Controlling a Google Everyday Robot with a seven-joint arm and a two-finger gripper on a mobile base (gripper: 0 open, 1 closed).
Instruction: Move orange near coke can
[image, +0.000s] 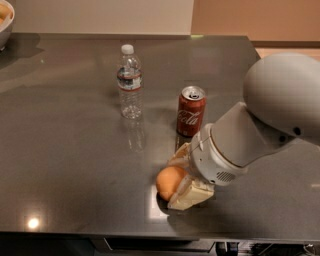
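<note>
The orange (167, 183) lies on the dark table near the front edge. My gripper (179, 176) has come down on its right side, with one cream finger above the fruit and one below it, both close to it. The fingers are closing around the orange, which still rests on the table. The red coke can (191, 111) stands upright just behind the gripper, about a can's height away from the orange. My white arm (270, 115) reaches in from the right.
A clear plastic water bottle (130, 83) stands upright left of the can. A white bowl (5, 20) sits at the far left corner. The table's front edge (150, 236) runs just below the orange.
</note>
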